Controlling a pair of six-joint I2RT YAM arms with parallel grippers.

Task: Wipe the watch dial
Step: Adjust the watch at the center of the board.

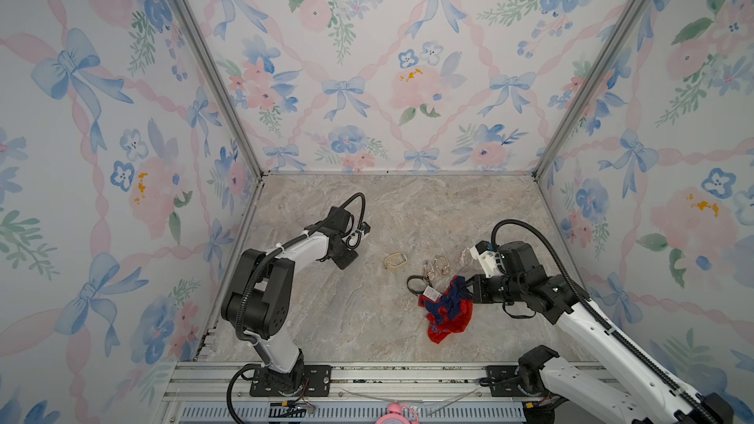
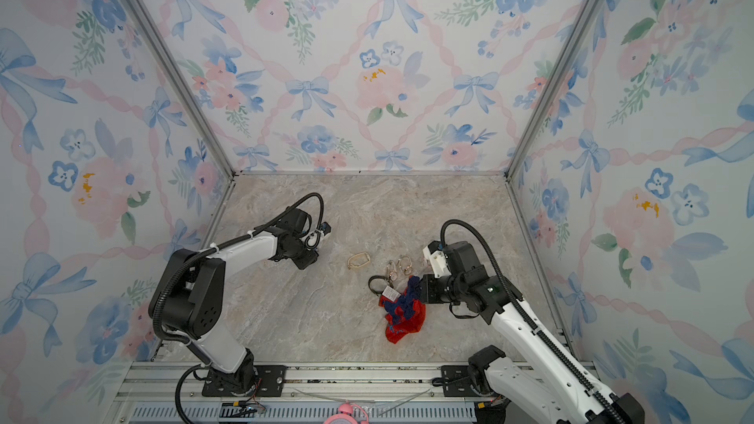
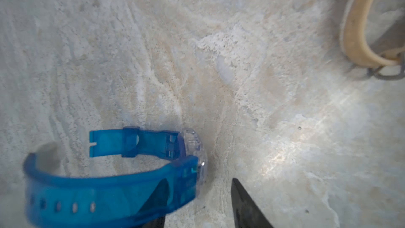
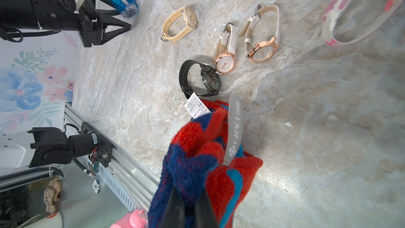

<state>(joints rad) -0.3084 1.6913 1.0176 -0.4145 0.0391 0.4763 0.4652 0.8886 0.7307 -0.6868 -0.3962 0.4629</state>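
A blue see-through watch with a clear dial case sits at my left gripper. Its strap crosses in front of one finger, and bare table shows between the two fingers, so the gripper is open. In the right wrist view the same blue watch hangs by the tip of one left finger; whether it is hooked on it I cannot tell. My right gripper is shut on a red and blue cloth, which hangs from it over the table in both top views.
Between the arms lie a beige watch, two rose-gold watches with white straps, a black watch near the cloth's label, and a pink-and-white strap. An aluminium rail runs along the front edge.
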